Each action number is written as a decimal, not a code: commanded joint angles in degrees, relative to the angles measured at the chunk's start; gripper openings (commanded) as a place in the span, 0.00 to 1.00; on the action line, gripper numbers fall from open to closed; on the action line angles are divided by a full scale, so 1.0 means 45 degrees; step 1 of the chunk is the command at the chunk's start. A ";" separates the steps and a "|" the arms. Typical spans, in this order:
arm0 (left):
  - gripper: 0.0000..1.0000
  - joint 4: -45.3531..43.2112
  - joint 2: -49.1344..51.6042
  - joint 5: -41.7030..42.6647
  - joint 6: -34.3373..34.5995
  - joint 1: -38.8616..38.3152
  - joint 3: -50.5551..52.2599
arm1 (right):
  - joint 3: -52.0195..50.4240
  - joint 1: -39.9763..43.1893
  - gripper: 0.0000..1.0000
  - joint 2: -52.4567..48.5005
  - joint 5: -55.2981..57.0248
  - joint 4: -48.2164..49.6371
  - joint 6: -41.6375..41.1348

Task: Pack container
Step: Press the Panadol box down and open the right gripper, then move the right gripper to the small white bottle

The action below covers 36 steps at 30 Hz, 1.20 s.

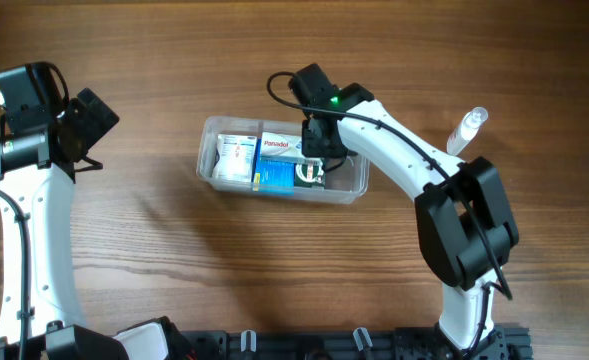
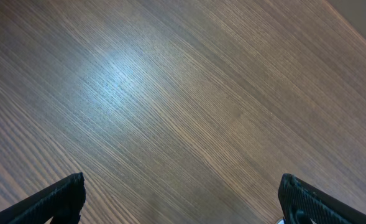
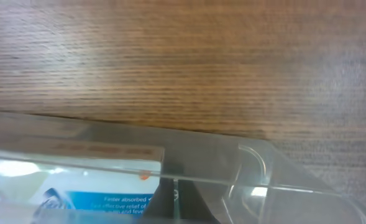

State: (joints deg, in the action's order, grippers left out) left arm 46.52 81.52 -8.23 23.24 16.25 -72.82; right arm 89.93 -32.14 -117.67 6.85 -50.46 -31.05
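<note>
The clear plastic container (image 1: 356,186) stands at the table's middle and holds several small medicine boxes: a white one (image 1: 236,156), a red and white Panadol one (image 1: 281,146), a blue one (image 1: 274,179) and a dark green and white one (image 1: 311,177). My right gripper (image 1: 315,153) reaches down into the container right over the green box; its fingers are hidden. The right wrist view shows the container's wall and rounded corner (image 3: 252,180) and a blue and white box (image 3: 96,194) behind it. My left gripper (image 1: 89,122) hangs open and empty over bare wood (image 2: 183,208) at the far left.
A small clear bottle (image 1: 467,130) lies on the table to the right of the container, behind the right arm. The arms' bases line the front edge.
</note>
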 commanded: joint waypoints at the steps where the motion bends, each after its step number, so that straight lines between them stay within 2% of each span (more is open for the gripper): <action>1: 1.00 -0.0024 -0.0117 0.0015 -0.0063 0.0058 -0.0010 | 0.0563 -0.0029 0.04 0.0559 -0.0117 0.0087 0.0690; 10: 1.00 -0.0029 -0.0117 0.0015 -0.0063 0.0058 -0.0010 | 0.1792 0.0034 0.11 0.1078 -0.0117 0.0015 0.1826; 12: 1.00 -0.0029 -0.0112 0.0015 -0.0063 0.0058 -0.0010 | 0.2050 0.0083 0.16 0.1540 -0.0112 -0.0131 0.2016; 13: 1.00 -0.0024 -0.0112 0.0015 -0.0063 0.0058 -0.0010 | 0.2166 0.0136 0.21 0.1860 -0.0083 -0.0214 0.2166; 15: 1.00 -0.0024 -0.0117 0.0015 -0.0063 0.0058 -0.0010 | 0.2249 0.0384 0.41 0.2603 0.0393 -0.0306 0.1763; 16: 1.00 -0.0029 -0.0112 0.0015 -0.0063 0.0058 -0.0010 | 0.2254 0.0622 0.44 0.3089 0.0641 -0.0316 0.1549; 18: 1.00 -0.0024 -0.0117 0.0015 -0.0063 0.0058 -0.0010 | 0.2254 0.1341 0.61 0.4046 0.0806 -0.0437 0.1579; 21: 1.00 -0.0029 -0.0112 0.0015 -0.0063 0.0058 -0.0010 | 0.2254 0.2545 0.68 0.5085 0.0816 -0.1044 0.2103; 23: 1.00 -0.0024 -0.0117 0.0015 -0.0063 0.0058 -0.0010 | 0.2254 0.3551 0.78 0.5581 0.0903 -0.1642 0.2793; 24: 1.00 -0.0029 -0.0117 0.0015 -0.0063 0.0058 -0.0010 | 0.2254 0.4274 0.95 0.5736 0.0933 -0.2069 0.3259; 25: 1.00 -0.0029 -0.0117 0.0015 -0.0063 0.0058 -0.0010 | 0.2249 0.4974 0.99 0.5770 0.1010 -0.2477 0.3609; 30: 1.00 -0.0029 -0.0117 0.0015 -0.0063 0.0058 -0.0010 | 0.1719 0.7708 1.00 0.5396 0.1039 -0.2977 0.3915; 36: 1.00 -0.0029 -0.0117 0.0015 -0.0063 0.0058 -0.0010 | 0.1355 0.8757 1.00 0.4415 0.0160 -0.2851 0.3910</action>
State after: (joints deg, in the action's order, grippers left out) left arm 46.50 81.52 -8.23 23.24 16.25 -72.82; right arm 96.86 7.16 -94.96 10.11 -63.46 -14.63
